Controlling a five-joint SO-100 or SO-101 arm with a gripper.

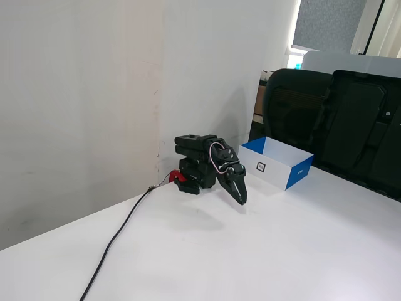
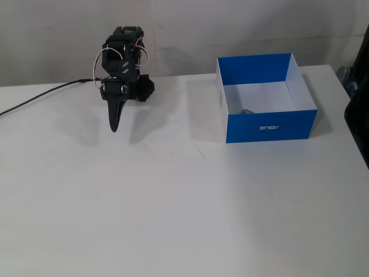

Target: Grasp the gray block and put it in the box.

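My pincer (image 1: 240, 199) hangs folded in front of my base, its tips pointing down toward the white table (image 1: 250, 251) and stopping just above it. In a fixed view (image 2: 114, 127) the 2 fingers come together into 1 dark point with no gap that I can see, and nothing sits between them, so I read the jaws as closed and empty. The rest of my arm (image 2: 122, 57) is tucked up compactly behind the pincer, with white and red wires looping over the wrist. A black cable (image 1: 113, 241) runs from my base across the table toward the near edge in a fixed view.

The box (image 2: 265, 124) stands well apart from my pincer, off to the right in both fixed views. It is blue outside and white inside, and in a fixed view its white side (image 1: 263, 168) carries a small black square mark. The gray block (image 2: 247, 111) lies inside the box: only a small gray sliver of it shows above the blue front wall, low on the white floor near the front left corner. From the other fixed view the box walls hide it completely. So the block rests in the box, far from my fingertips, with bare table between us. Black chairs (image 1: 338, 119) stand behind the box.
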